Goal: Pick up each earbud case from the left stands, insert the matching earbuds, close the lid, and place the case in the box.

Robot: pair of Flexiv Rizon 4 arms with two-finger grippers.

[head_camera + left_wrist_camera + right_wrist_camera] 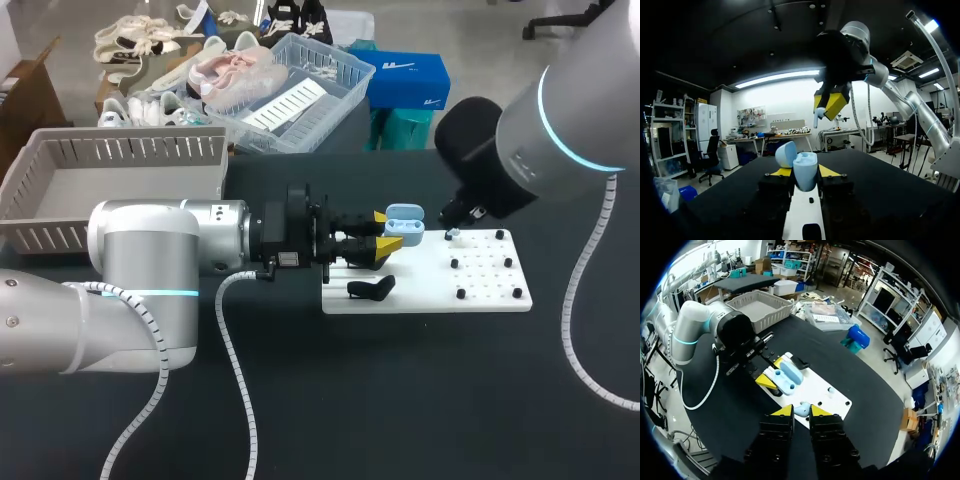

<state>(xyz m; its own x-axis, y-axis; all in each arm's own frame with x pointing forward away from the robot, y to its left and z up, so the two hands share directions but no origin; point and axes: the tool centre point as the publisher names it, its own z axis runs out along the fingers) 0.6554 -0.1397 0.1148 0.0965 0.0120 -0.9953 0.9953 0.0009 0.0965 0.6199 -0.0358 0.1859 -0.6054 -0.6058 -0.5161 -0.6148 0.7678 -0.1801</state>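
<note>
— What is the surface looking like?

— A black table [400,400] is carrying a white pegboard [490,300] near its middle. A grey slatted box [757,307] is sitting at the far left corner.

— Where is the case sitting?

— The pale blue earbud case [805,175] is being pinched from both sides by the left gripper [384,231], just over the pegboard's left end. Its lid [786,154] is standing open, tipped back to one side.

— And the other tool?

— The right gripper [801,412] is hanging above and ahead of the case, well clear of it. Its yellow tips are pressing together on a small pale earbud [817,119] (the stem is poking out below them).

— Is anything else lying on the board?

— A black curved stand [370,289] is lying near the left gripper, and small black pegs [459,264] are dotting the right half.

— What is proving hard to make out?

— From overhead, the right arm [560,130] is covering its own fingers and the earbud. Whether anything is lying in the case's sockets is too small to tell
</note>
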